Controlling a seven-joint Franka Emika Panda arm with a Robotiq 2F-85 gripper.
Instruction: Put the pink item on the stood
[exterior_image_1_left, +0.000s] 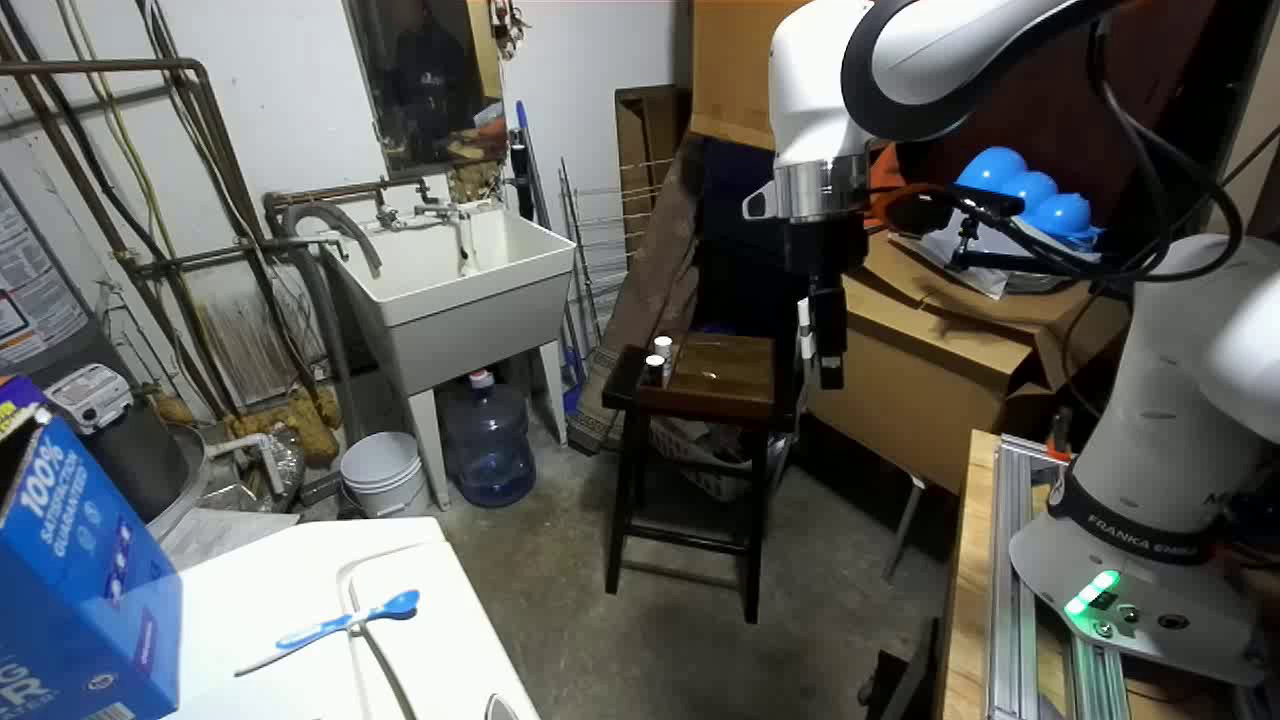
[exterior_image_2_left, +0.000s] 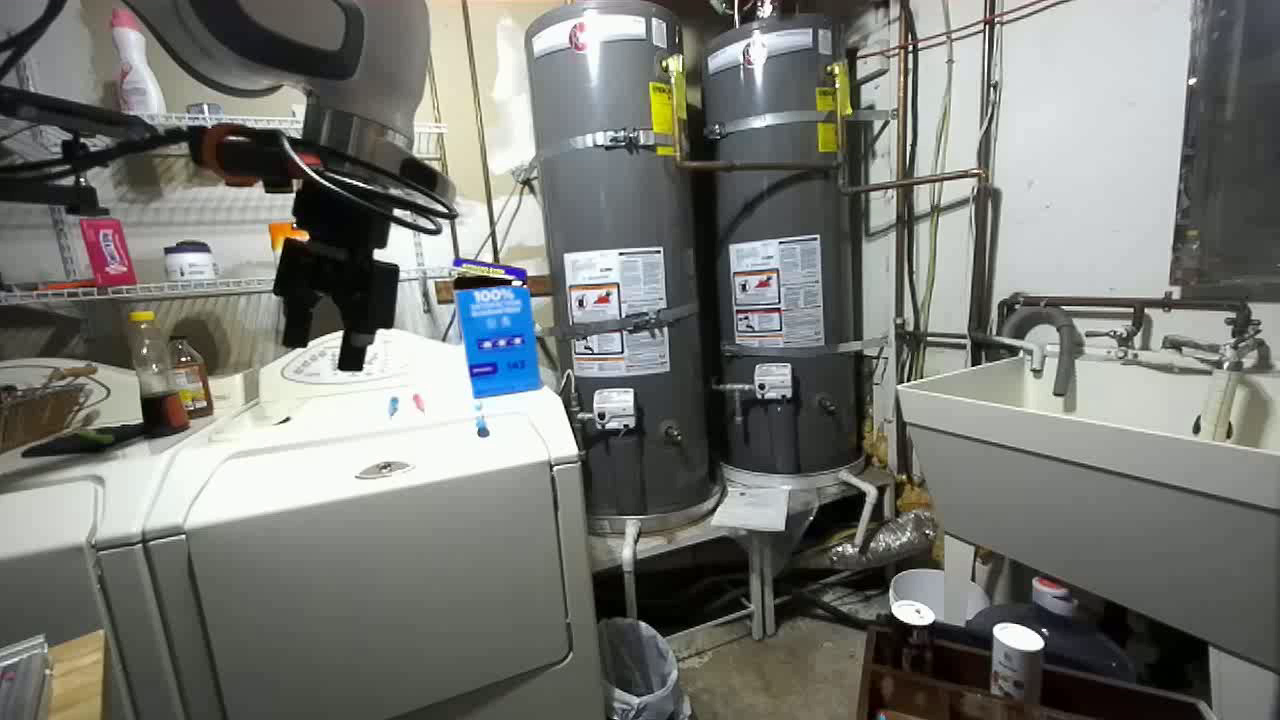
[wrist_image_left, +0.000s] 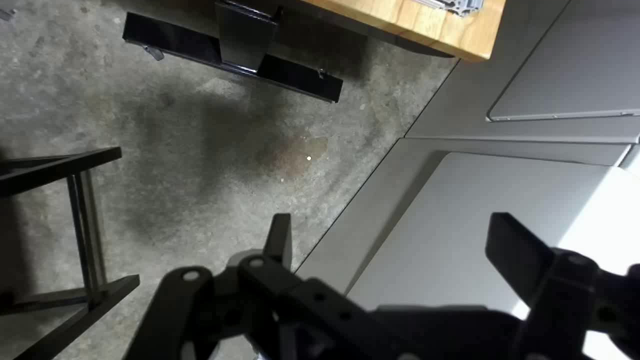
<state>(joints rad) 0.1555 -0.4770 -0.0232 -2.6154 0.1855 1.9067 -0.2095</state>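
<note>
Held pincer (wrist_image_left: 391, 232) apart, empty. Saw pink item (exterior_image_2_left: 418, 403) near the rear edge of the table (exterior_image_2_left: 290, 457); perhaps risked wrong grasp from adjacent blue item (exterior_image_2_left: 393, 405), or toppling 2 white-topped containers (exterior_image_2_left: 1017, 668) crowding wooden stool (exterior_image_1_left: 625, 390).

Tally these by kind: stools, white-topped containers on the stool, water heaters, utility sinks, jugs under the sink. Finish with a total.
Stools: 1
White-topped containers: 2
Water heaters: 2
Utility sinks: 1
Jugs: 1
Total: 7
</note>
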